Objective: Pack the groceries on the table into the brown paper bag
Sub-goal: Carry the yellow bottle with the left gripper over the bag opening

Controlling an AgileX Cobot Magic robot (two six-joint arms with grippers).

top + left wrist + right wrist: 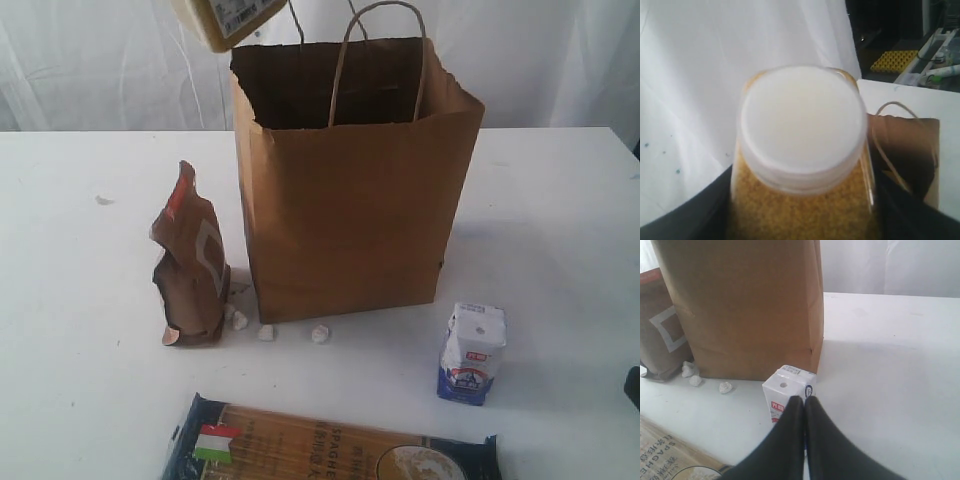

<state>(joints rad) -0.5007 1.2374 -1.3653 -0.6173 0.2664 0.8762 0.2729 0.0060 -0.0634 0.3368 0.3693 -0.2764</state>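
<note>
The yellow white-capped bottle (225, 20) hangs tilted above the left back corner of the open brown paper bag (350, 190). My left gripper (802, 205) is shut on the bottle (802, 120), with dark fingers (695, 217) on both sides of it. The brown pouch with the orange label (190, 265) stands left of the bag. A white-blue carton (472, 352) stands upright at the front right. My right gripper (804, 401) is shut and empty, held still well away from the carton (785, 390). The dark-blue spaghetti pack (320, 445) lies flat at the front. Neither jar is in view.
A few tiny white lumps (265, 331) lie at the bag's front foot, also in the right wrist view as lumps (725, 387). The white table (560, 230) stretches right of the bag. White curtains hang behind.
</note>
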